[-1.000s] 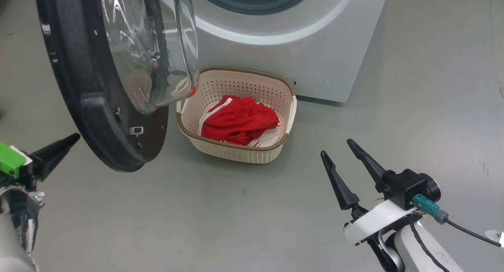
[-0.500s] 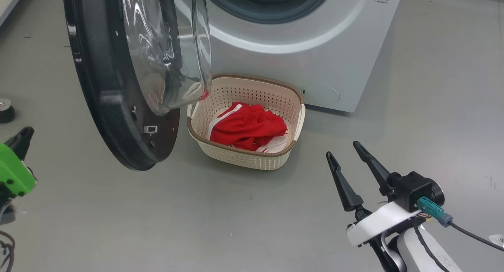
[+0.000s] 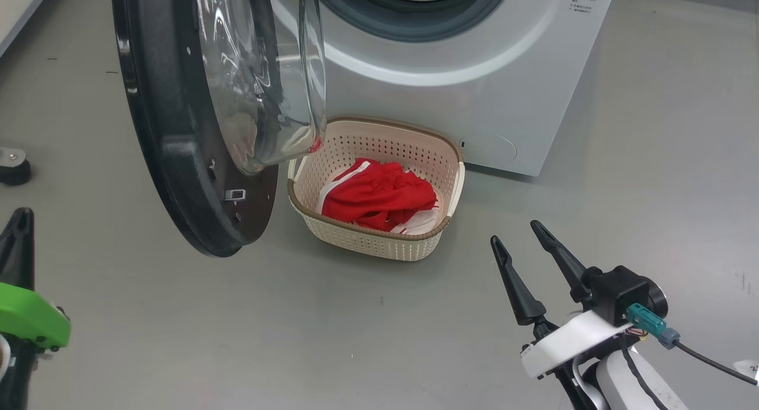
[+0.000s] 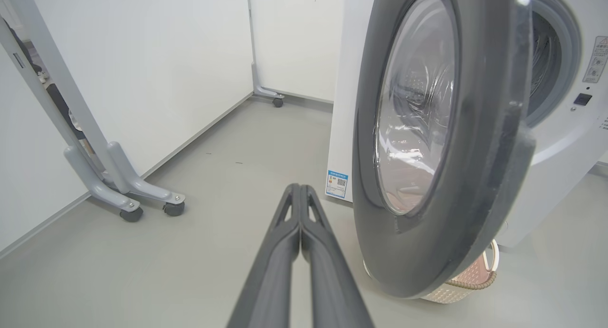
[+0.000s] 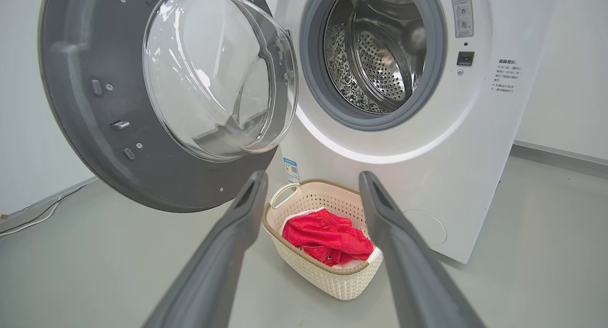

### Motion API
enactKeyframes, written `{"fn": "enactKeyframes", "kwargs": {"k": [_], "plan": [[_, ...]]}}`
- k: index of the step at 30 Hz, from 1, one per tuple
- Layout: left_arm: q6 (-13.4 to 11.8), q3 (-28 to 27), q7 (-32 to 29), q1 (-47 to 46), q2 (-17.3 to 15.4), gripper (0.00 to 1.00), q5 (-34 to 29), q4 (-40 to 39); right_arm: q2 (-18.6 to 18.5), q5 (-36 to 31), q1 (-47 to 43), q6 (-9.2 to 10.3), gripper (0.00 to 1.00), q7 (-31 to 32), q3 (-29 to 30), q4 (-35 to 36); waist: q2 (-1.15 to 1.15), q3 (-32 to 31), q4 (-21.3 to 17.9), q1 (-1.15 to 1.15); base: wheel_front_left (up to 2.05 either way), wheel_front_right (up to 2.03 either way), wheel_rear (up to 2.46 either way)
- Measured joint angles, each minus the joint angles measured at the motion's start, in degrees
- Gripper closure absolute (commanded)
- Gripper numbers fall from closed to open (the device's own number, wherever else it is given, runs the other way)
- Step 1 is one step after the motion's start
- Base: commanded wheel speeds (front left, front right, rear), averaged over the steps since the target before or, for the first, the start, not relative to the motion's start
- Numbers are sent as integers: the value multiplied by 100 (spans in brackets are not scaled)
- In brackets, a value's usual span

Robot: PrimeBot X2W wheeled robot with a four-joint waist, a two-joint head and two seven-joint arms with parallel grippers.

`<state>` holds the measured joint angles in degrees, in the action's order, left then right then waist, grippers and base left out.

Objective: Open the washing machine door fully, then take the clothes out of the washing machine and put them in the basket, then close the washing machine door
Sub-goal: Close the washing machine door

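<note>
The washing machine (image 3: 474, 72) stands with its door (image 3: 178, 161) swung open to the left, the glass bowl bulging over the basket's left end. On the floor in front sits the cream basket (image 3: 367, 235) with the red and white clothes (image 3: 379, 196) inside. My left gripper (image 3: 18, 220) is shut and empty at the lower left, clear of the door's black rim (image 4: 494, 128). Right of the basket, my right gripper (image 3: 516, 233) hovers open and empty. From the right wrist, its two fingers (image 5: 237, 223) frame the basket (image 5: 327, 280), the clothes (image 5: 327, 238) and the bare steel drum (image 5: 375, 48).
A white partition on grey castor legs (image 4: 118, 185) stands left of the machine, with walls behind it. A small black foot (image 3: 12, 164) sits on the floor at far left. A thin cable (image 5: 33, 219) lies along the left wall. Grey floor stretches in front of the basket.
The head camera has shifted, sliding the scene down and right. My left gripper has swung from pointing at the door's lower rim to pointing up, farther from it. The right gripper holds still.
</note>
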<state>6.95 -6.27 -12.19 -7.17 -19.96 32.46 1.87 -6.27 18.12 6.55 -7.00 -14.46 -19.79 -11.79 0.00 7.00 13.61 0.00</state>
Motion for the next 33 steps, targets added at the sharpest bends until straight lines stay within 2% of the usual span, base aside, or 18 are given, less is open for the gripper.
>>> {"fn": "enactKeyframes", "kwargs": {"k": [9, 10, 11, 12, 13, 26, 33], "plan": [[1, 131, 1178, 320, 235, 100, -205, -73, 20, -1, -5, 0, 0, 0, 1, 0, 0, -38, -4, 0, 0, 0, 0], [1, 137, 1284, 364, 255, 85, -248, -70, 27, -1, -5, 0, 0, 0, 1, 0, 0, -42, -8, 0, 0, 0, 0], [1, 149, 1381, 411, 256, 55, -302, -65, 33, -1, -6, 0, 0, 0, 2, 1, 0, -45, -12, 0, 0, 0, 0], [1, 163, 1475, 454, 256, 10, -360, -51, 38, -1, -7, 0, 0, 0, 4, 1, 0, -48, -15, 0, 0, 0, 0], [1, 188, 1557, 493, 256, 0, -394, -37, 42, -1, -8, 0, 0, 0, 7, 2, 0, -50, -18, 0, 0, 0, 0], [16, 405, 2237, 690, 279, 0, -627, 301, 49, -8, -23, 0, 0, 0, 11, 3, 0, -52, -39, 0, 0, 0, 0], [16, 501, 2369, 690, 280, 0, -644, 407, 56, -9, -24, 0, 0, 0, 14, 8, 0, -59, -37, 0, 0, 0, 0]]}}
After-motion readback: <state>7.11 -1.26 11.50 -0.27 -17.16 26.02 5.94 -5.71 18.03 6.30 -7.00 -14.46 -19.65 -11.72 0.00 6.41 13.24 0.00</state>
